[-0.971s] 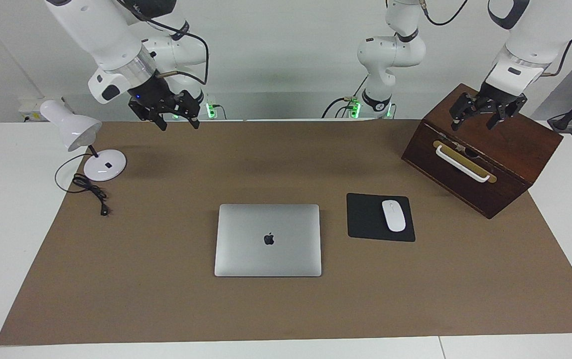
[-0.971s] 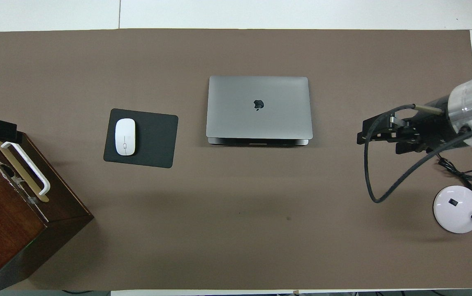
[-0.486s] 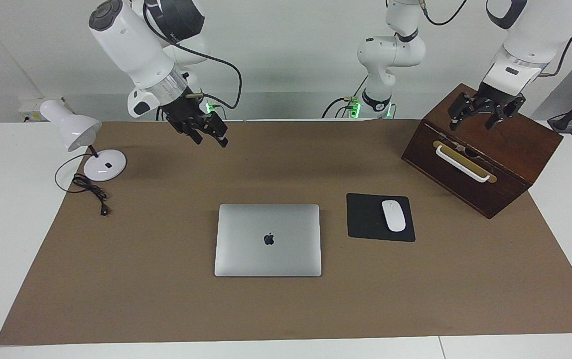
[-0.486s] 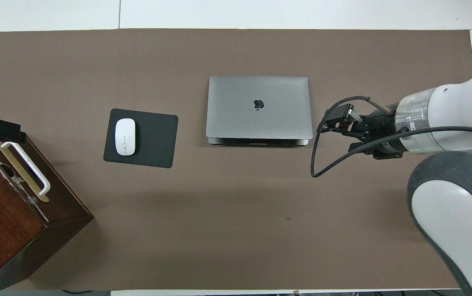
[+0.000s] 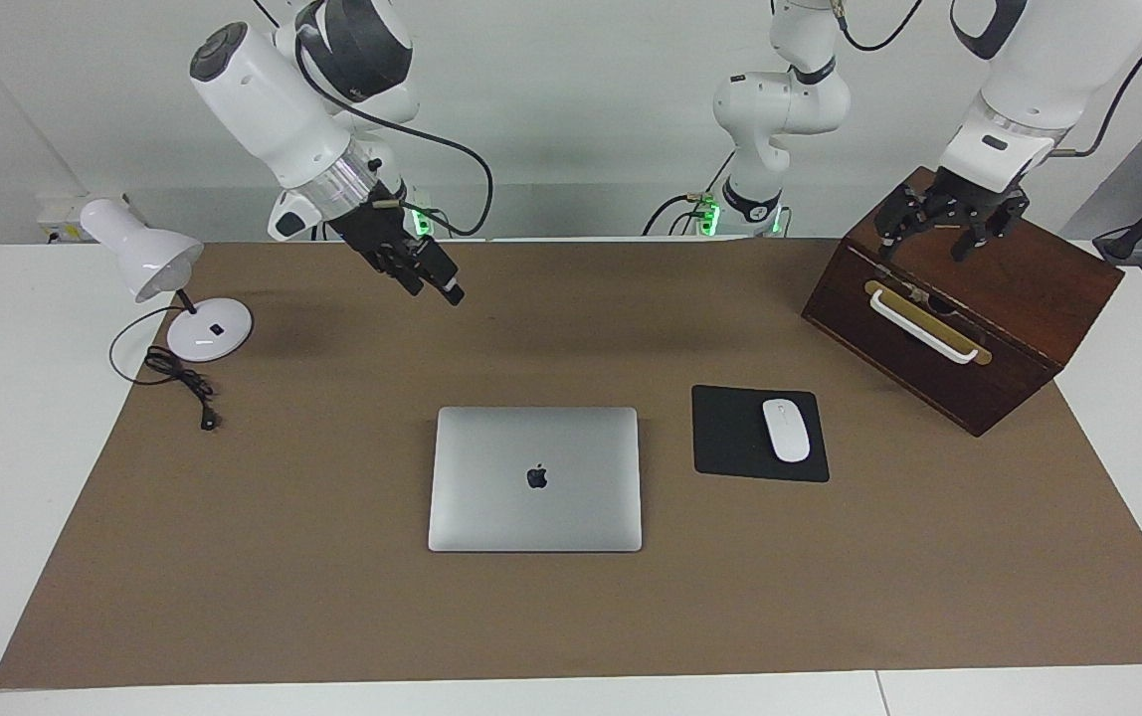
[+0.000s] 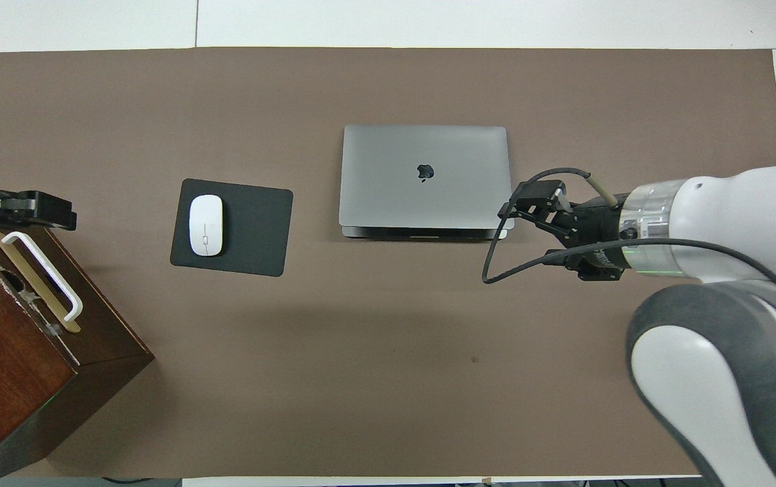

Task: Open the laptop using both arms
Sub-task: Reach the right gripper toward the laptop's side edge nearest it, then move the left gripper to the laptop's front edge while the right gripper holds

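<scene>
White arms (image 5: 273, 99) with dark grey joints, silver wrist rings, black cables, apparently black grippers.

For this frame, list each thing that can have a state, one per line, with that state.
laptop: closed, flat on the brown mat, untouched.
wooden box: closed, handle down.
desk lamp: cord lying loose on the mat.
mouse: resting on the black mouse pad.
right gripper: raised over the mat, holding nothing.
left gripper: open, over the wooden box, holding nothing.
</scene>
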